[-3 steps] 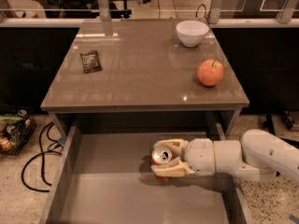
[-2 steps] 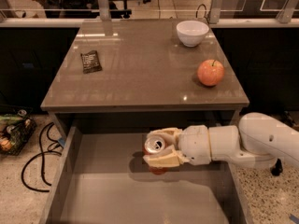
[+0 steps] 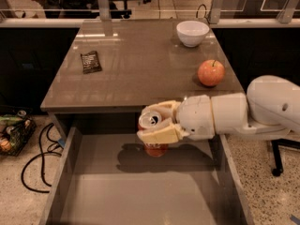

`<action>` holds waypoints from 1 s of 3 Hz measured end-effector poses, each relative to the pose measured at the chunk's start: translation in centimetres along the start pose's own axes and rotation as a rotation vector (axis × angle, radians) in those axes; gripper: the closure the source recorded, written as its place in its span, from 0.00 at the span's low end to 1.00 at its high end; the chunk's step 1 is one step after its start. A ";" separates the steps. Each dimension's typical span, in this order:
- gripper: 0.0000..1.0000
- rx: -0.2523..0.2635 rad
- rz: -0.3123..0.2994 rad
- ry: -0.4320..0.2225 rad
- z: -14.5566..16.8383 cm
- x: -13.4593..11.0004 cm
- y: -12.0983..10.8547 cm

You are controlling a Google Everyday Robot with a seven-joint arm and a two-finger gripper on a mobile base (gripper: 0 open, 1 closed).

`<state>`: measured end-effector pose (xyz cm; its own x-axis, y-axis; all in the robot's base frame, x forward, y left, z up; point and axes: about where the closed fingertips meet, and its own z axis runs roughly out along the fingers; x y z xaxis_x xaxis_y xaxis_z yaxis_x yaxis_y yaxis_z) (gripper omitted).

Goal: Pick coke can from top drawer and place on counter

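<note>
My gripper (image 3: 154,123) is shut on the coke can (image 3: 153,135), a red can with a silver top. It holds the can upright in the air above the open top drawer (image 3: 136,191), close to the front edge of the counter (image 3: 136,64). The can's shadow falls on the grey drawer bottom below it. My white arm reaches in from the right. The fingers (image 3: 159,135) cover much of the can's side.
On the counter stand a red-orange apple (image 3: 211,72) at the right, a white bowl (image 3: 192,33) at the back right and a dark snack packet (image 3: 91,62) at the left. Cables and a basket (image 3: 14,130) lie on the floor at the left.
My gripper has lifted the coke can up out of the drawer.
</note>
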<state>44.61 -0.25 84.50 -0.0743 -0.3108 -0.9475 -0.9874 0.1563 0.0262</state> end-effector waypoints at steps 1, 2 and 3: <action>1.00 0.006 -0.017 -0.014 -1.1 -4.4 -1.3; 1.00 0.014 -0.038 -0.022 -1.1 -9.0 -3.6; 1.00 0.022 -0.052 -0.039 0.6 -13.1 -6.9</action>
<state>52.50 3.32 96.58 -0.0174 -0.2819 -0.9593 -0.9865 0.1613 -0.0295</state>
